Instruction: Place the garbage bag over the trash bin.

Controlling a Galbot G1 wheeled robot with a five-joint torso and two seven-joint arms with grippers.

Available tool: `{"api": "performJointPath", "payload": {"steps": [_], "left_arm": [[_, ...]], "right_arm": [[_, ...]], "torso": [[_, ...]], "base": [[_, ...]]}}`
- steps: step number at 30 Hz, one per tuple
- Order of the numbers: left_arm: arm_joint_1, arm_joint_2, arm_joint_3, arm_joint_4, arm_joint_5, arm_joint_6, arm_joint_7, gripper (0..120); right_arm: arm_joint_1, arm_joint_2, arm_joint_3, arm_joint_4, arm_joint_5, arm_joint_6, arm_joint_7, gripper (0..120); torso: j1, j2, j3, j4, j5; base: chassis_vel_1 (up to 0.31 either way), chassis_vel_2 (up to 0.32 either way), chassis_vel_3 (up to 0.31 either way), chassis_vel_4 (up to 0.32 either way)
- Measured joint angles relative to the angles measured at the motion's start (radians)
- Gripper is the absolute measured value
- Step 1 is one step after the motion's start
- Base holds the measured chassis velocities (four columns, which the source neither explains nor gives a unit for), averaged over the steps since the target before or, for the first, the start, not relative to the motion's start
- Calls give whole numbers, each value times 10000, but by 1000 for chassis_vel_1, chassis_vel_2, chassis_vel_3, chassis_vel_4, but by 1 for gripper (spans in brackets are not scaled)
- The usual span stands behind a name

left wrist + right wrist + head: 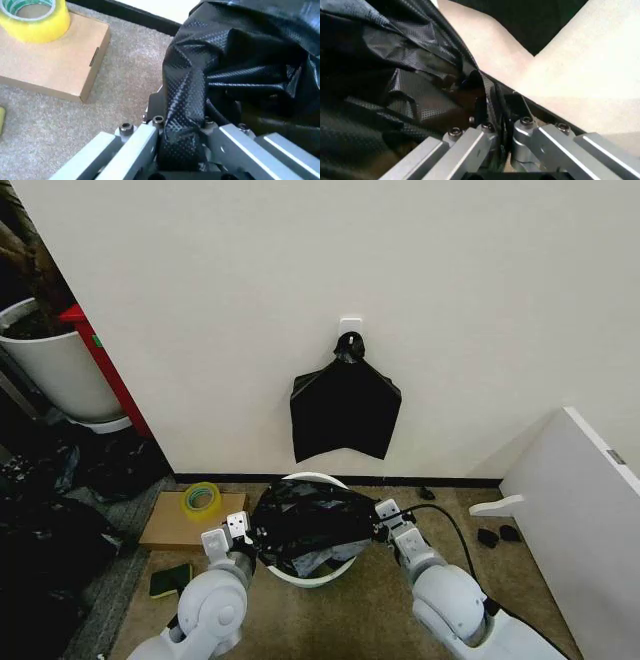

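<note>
Between the two grippers, the thin, glossy, crinkly black plastic garbage bag [308, 532] is stretched across the mouth of the small round white plastic trash bin [310, 573], which stands on the beige carpet floor [380, 610] close to the cream wall [300, 280]. From the head view, the left gripper [243, 542] sits at the bag's left edge and the right gripper [381, 525] at its right edge, and the bin's white rim shows behind and in front of the film; some of the bag sags down into the bin.

Close up, the left wrist view shows the bag's embossed film [210, 75] bunched into a fold that runs down between the left gripper's [180, 150] silver jaws, which are clamped on it. Just off to the side of those jaws lies a flat brown cardboard box [55, 67] with a yellow roll of tape [35, 18] on top.

Seen from the right wrist, the right gripper's [499, 138] jaws stand nearly together with an edge of the black film [395, 75] pinched between them; pale wall lies beyond.

Higher on the wall, the head view adds a flat black bag bundle [345, 412] hanging from a white hook [349, 328], and a large white plant pot [55, 365] far to the left of the left jaws.
</note>
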Motion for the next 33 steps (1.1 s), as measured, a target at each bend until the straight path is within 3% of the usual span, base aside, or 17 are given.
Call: {"api": "performJointPath", "payload": {"steps": [5, 16, 21, 30, 33], "left_arm": [[133, 37, 0, -130, 185, 115, 17, 1], [318, 184, -7, -439, 460, 379, 117, 1], [397, 358, 16, -580, 1025, 308, 596, 1], [733, 485, 138, -1043, 1870, 138, 1299, 1], [790, 497, 153, -1109, 1917, 133, 1348, 1]], "right_arm": [[-314, -52, -20, 380, -116, 186, -86, 0], [-1350, -814, 470, 1901, -1277, 1299, -1140, 38], [-1606, -1347, 425, 2977, -1807, 1555, -2435, 59], [-349, -920, -919, 2186, -3211, 1242, -3170, 90], [-173, -731, -1260, 1899, -3445, 1164, -3181, 87]], "torso": [[0, 0, 0, 0, 0], [-1, 0, 0, 0, 2], [0, 1, -1, 0, -2], [0, 0, 0, 1, -1], [0, 0, 0, 2, 0]], "base": [[0, 0, 0, 0], [0, 0, 0, 0], [0, 0, 0, 0], [0, 0, 0, 0], [0, 0, 0, 0]]}}
